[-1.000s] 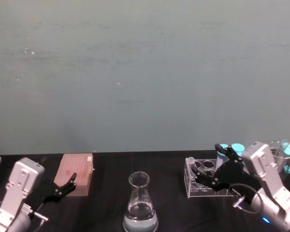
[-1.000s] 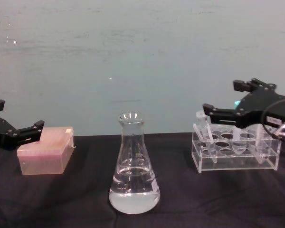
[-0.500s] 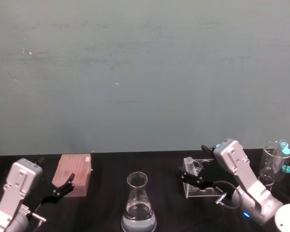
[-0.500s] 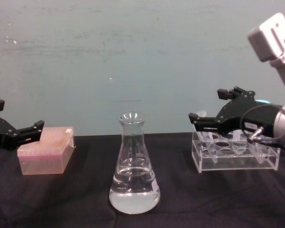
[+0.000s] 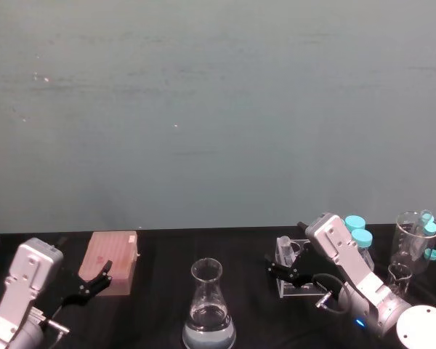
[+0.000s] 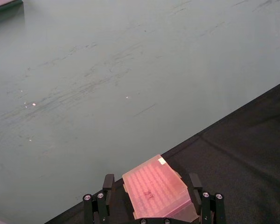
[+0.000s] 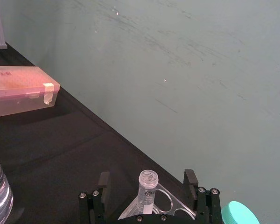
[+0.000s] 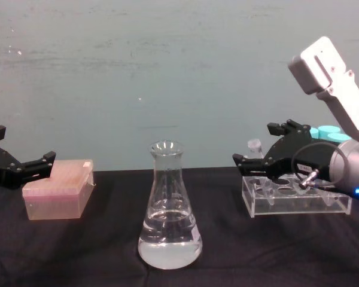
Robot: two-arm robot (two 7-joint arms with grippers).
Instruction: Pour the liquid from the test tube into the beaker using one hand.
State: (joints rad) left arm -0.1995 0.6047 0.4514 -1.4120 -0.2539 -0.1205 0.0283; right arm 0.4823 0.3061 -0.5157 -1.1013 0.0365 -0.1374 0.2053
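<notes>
Because the test tube [image 7: 148,190] is thin clear plastic, light and likely slippery, I judge a gentle hold just below its rimmed mouth is best. It stands uncapped in the rack [image 8: 296,202], between the spread fingers of the right tool [image 7: 147,178], untouched. The left tool [image 5: 100,278] hangs released near the pink box [image 8: 57,188].

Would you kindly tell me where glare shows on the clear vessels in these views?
Chest view: bright highlights on the beaker rim and base. Right wrist view: the test tube mouth gleams between the fingers of the open right gripper. Head view: matte black table, no glare; left gripper idle near the pink box.
</notes>
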